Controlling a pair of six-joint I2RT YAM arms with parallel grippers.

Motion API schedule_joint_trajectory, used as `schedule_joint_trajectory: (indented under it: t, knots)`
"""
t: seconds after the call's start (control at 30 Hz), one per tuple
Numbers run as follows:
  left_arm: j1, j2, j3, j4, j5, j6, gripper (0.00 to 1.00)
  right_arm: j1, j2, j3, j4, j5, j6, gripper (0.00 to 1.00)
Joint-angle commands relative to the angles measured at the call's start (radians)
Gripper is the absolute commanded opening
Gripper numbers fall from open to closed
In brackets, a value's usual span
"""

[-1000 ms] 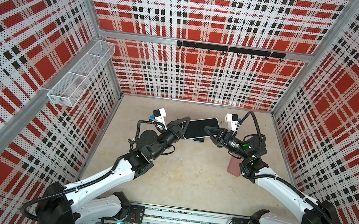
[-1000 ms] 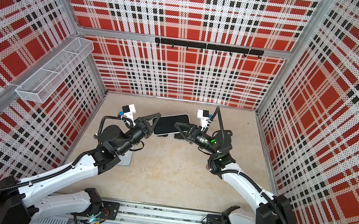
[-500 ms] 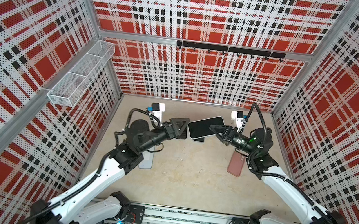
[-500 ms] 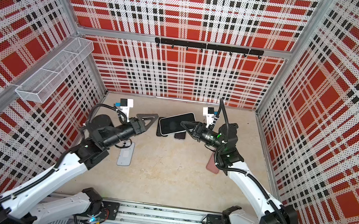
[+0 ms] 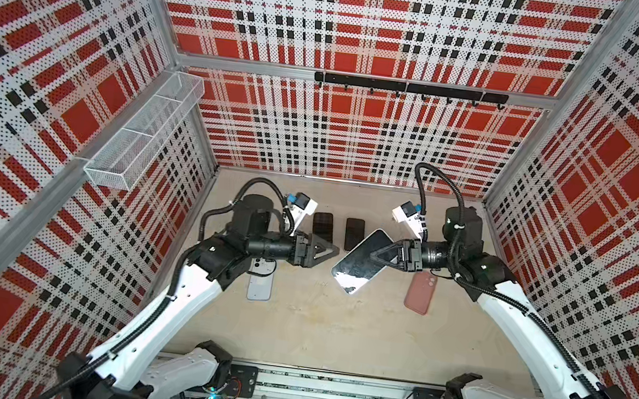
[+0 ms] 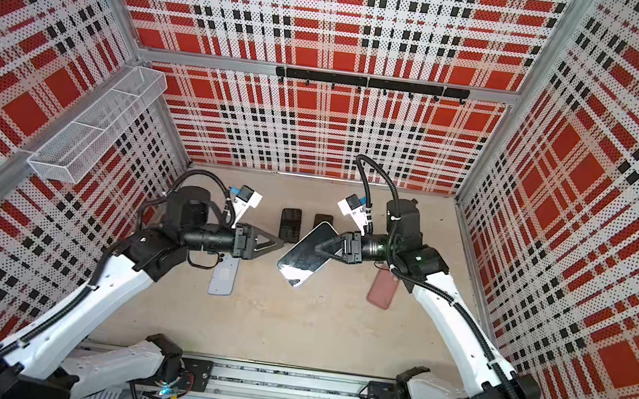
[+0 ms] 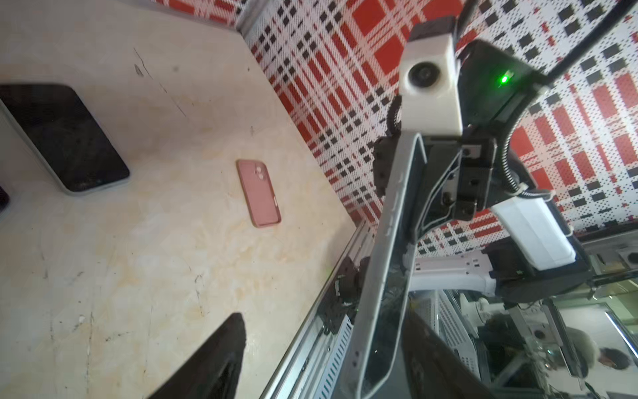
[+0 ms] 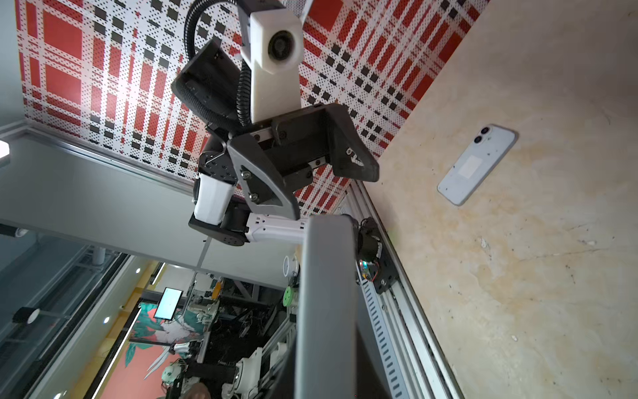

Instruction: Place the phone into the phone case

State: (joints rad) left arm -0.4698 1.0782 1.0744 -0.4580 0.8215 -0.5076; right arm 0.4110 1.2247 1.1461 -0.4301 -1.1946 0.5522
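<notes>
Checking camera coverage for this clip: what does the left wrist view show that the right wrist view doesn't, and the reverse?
Left wrist only: the pink case, a dark-screened phone, and the right gripper clamping the held phone. Right wrist only: the pale blue phone lying face down and the open left gripper. Both: the held phone edge-on, the table and plaid wall.

We are looking across the pale marbled bench [image 7: 138,276], where a pink phone case [image 7: 259,193] is lying flat, back upward, well apart from a dark slab [image 7: 65,138] with a pale rim. In front of the plaid wall [image 7: 328,86], we are seeing the right gripper [image 7: 404,186] clamping a grey phone [image 7: 390,241] edge-on, with its white wrist camera [image 7: 429,83] facing us.
</notes>
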Motion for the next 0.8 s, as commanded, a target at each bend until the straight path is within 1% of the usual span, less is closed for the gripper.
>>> schedule_joint_trajectory:
  t: [0.0,0.17,0.3,0.37,0.47,0.6,0.67,0.77]
  knots:
    - [-0.041,0.003,-0.004,0.068,0.106,-0.004,0.63,0.006,0.009,0.023,-0.057,-0.070,-0.100,0.00]
    - [-0.112,0.055,-0.016,0.094,0.146,-0.014,0.46,0.008,0.018,0.021,-0.056,-0.076,-0.135,0.00]
    - [-0.140,0.075,-0.033,0.103,0.181,-0.018,0.39,0.006,0.029,0.034,-0.069,-0.077,-0.157,0.00]
    - [-0.142,0.072,-0.043,0.102,0.196,-0.020,0.37,0.006,0.035,0.042,-0.087,-0.075,-0.175,0.00]
    - [-0.138,0.058,-0.056,0.103,0.202,-0.027,0.30,0.005,0.048,0.058,-0.115,-0.073,-0.204,0.00]
    - [-0.135,0.049,-0.069,0.103,0.211,-0.036,0.29,-0.002,0.059,0.073,-0.136,-0.070,-0.226,0.00]
    - [-0.136,0.051,-0.075,0.101,0.224,-0.039,0.32,-0.005,0.064,0.078,-0.137,-0.070,-0.229,0.00]
    - [-0.134,0.055,-0.080,0.090,0.237,-0.038,0.33,-0.007,0.068,0.087,-0.137,-0.067,-0.230,0.00]
